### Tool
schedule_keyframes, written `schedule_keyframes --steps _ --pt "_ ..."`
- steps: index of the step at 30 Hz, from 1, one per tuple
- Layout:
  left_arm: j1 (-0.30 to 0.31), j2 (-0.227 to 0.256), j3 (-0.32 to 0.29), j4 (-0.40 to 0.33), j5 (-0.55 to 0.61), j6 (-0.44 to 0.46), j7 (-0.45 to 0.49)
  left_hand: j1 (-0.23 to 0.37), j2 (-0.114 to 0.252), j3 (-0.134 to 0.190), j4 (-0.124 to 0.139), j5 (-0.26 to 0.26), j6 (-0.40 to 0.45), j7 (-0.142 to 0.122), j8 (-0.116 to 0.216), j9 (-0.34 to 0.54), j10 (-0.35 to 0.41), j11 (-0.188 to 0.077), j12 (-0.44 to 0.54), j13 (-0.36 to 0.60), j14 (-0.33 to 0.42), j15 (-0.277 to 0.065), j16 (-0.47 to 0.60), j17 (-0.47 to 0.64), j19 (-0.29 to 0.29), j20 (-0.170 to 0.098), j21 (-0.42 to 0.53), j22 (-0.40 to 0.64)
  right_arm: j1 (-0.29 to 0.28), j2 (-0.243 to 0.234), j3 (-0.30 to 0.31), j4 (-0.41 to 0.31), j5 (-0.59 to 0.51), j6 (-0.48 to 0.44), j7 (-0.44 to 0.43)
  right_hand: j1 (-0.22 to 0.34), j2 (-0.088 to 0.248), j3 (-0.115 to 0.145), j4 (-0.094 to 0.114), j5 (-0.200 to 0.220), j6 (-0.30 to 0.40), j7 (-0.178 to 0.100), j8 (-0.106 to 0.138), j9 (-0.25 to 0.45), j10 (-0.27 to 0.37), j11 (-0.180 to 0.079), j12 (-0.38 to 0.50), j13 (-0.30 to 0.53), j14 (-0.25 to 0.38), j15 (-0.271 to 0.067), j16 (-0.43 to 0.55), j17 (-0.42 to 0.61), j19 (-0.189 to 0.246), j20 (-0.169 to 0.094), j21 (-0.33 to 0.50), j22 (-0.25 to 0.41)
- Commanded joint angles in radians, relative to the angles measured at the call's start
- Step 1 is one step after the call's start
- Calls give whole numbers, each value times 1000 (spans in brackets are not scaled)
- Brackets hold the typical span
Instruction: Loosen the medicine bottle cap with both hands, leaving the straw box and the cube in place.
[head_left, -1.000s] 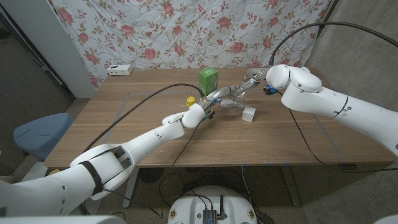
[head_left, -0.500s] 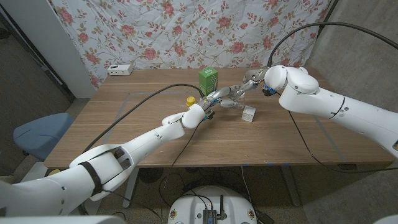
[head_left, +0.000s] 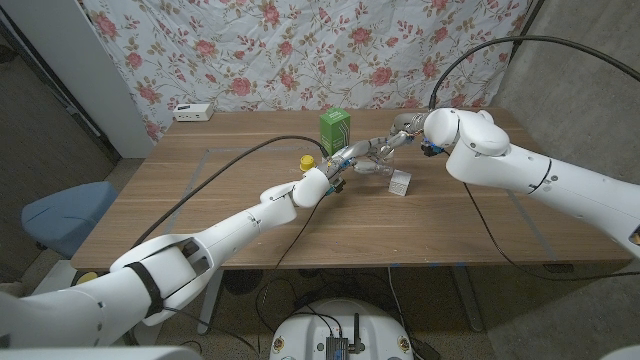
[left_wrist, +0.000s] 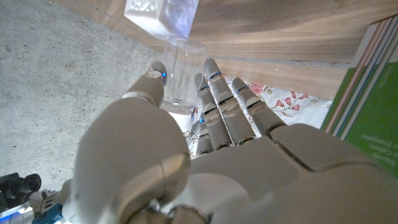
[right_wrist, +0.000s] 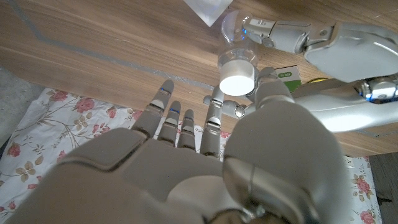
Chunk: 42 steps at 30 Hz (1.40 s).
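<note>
Mid-table toward the far edge, left hand grips the clear medicine bottle; right hand, fingers spread, is at the cap, grip unclear. Risk: cube just beside, straw box near, so a slip while twisting could knock either.

L arm runs from lower left of head frame to centre; left hand there, fingers extended, thumb opposed. R arm enters from right edge; right hand upper centre, fingers spread, thumb forward. Fingertips of both hands are close but do not meet.
</note>
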Motion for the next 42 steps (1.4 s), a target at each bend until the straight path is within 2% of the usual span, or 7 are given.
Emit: schedule_keyframes --steps 1,15,25,32,42 --pt "3 1 -2 -1 -2 0 -1 3 8 6 3 7 6 -1 5 3 80 -71 4 2 9 -71 4 5 -2 -55 1 2 -10 10 -3 4 -23 -9 -4 6 13 5 -13 5 25 -5 12 6 16 -8 11 5 15 -2 7 2 12 -3 9 4" --pt "3 2 -3 0 -4 -2 -4 1 7 5 3 6 8 -4 4 3 81 -72 4 2 10 -69 5 5 -2 -55 1 2 -27 16 6 8 -33 -13 -27 27 28 18 -31 5 75 -32 37 12 39 -21 15 4 31 -19 13 1 25 -9 11 4" --pt "8 5 -4 -9 -3 1 -5 1 7 5 3 6 10 -4 4 3 82 -72 4 2 10 -71 4 5 -2 -55 1 2 -28 15 -5 3 -57 -25 -25 45 35 26 -43 6 93 -45 45 12 50 -24 16 4 38 -26 15 1 33 -11 12 3" --pt "12 6 -5 -15 -2 4 -3 1 6 4 3 6 10 -4 4 3 84 -72 5 2 11 -71 5 5 -1 -56 1 2 -49 14 11 -4 -54 -20 -49 58 38 32 -51 6 113 -51 52 9 63 -28 18 4 47 -40 17 0 40 -20 13 3" --pt "15 6 -5 -17 -1 2 -1 0 6 5 3 7 11 -4 3 3 83 -72 4 1 10 -69 4 5 -2 -55 1 2 -71 9 35 -12 -38 -6 -67 102 54 55 -69 9 126 -58 57 5 73 -39 16 3 56 -54 18 -1 45 -28 11 3"
